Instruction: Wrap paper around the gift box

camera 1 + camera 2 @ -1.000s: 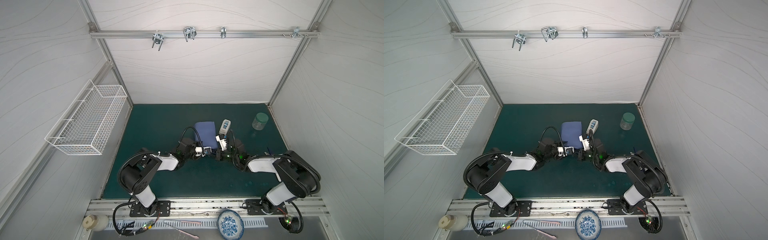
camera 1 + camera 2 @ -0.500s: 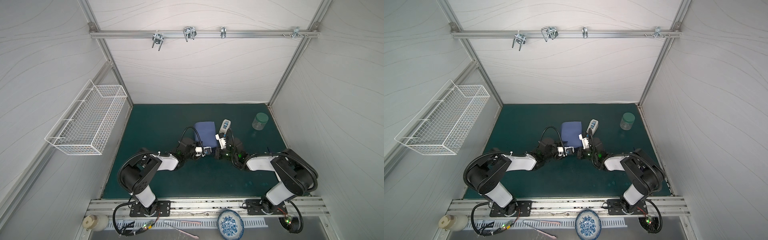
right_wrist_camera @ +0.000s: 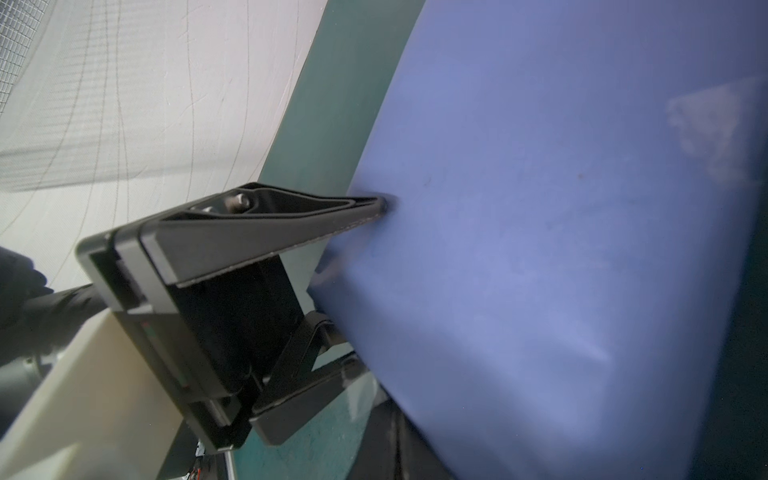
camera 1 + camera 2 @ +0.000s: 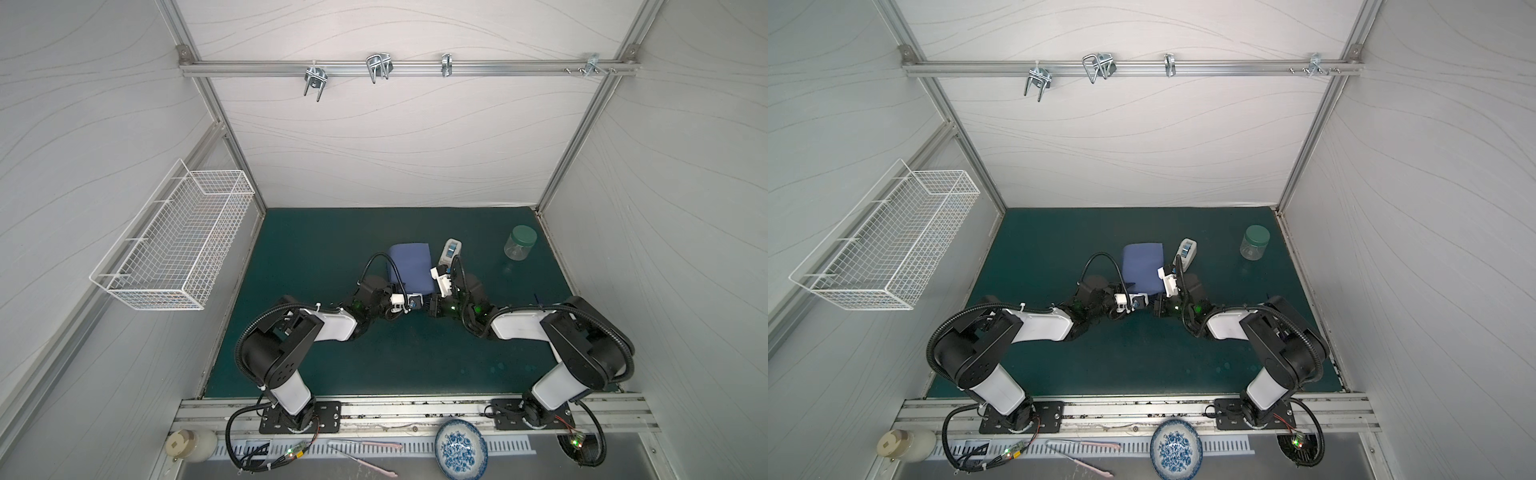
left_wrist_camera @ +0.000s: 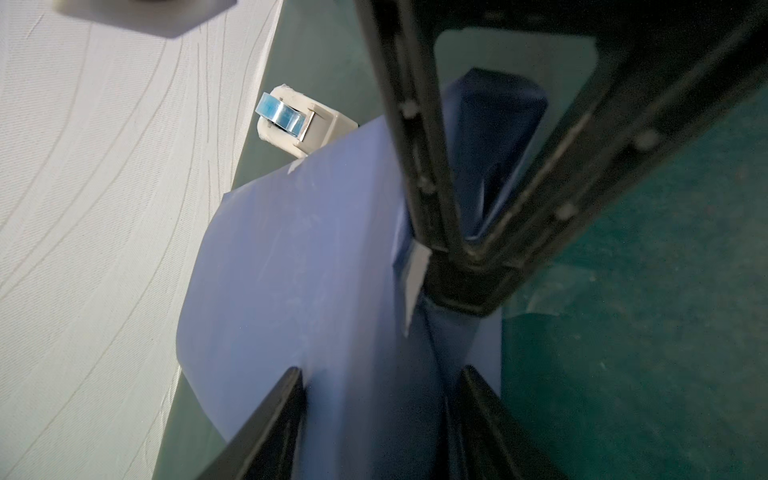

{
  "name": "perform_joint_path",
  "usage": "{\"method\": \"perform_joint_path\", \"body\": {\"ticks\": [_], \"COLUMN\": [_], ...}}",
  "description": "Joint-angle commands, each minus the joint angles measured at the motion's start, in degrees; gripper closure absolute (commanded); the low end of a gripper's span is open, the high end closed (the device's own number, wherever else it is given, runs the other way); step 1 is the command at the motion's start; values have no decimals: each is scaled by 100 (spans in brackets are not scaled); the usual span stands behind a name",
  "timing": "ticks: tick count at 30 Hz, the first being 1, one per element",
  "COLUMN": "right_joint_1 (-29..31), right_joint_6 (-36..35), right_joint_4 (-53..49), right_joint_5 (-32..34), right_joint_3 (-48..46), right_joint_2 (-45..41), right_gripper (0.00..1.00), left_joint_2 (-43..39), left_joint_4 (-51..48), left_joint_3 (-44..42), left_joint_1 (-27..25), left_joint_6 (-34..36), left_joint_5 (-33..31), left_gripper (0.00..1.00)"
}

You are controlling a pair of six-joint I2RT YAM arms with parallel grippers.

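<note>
Left arm (image 4: 332, 326), right arm (image 4: 517, 328) reaching low to paper (image 5: 299, 270); left fingers (image 3: 270, 224) part-open, clamping it; right fingers (image 5: 415, 145) closed, touching it.

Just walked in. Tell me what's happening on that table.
Two robot arms are wrapping a box in blue paper. The paper already covers the box from above, and the work is at the end nearest the arms. The left gripper is clamped across that end, holding the fold. The right gripper is shut, its tip at the fold with a small white strip, likely tape. The tape dispenser sits beside the parcel.
</note>
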Motion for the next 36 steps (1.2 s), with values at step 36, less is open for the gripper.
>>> {"method": "perform_joint_path", "body": {"ticks": [36], "right_joint_1": [-60], "right_joint_6": [432], "right_joint_4": [-1202], "right_joint_5": [720], "right_joint_3": [399], "right_joint_2": [-258], "right_gripper": [80], "left_joint_2": [192], "left_joint_4": [-747], "left_joint_3": [83], "left_joint_1": [-23], "left_joint_6": [-48], "left_joint_5": [1], "left_gripper": [42]}}
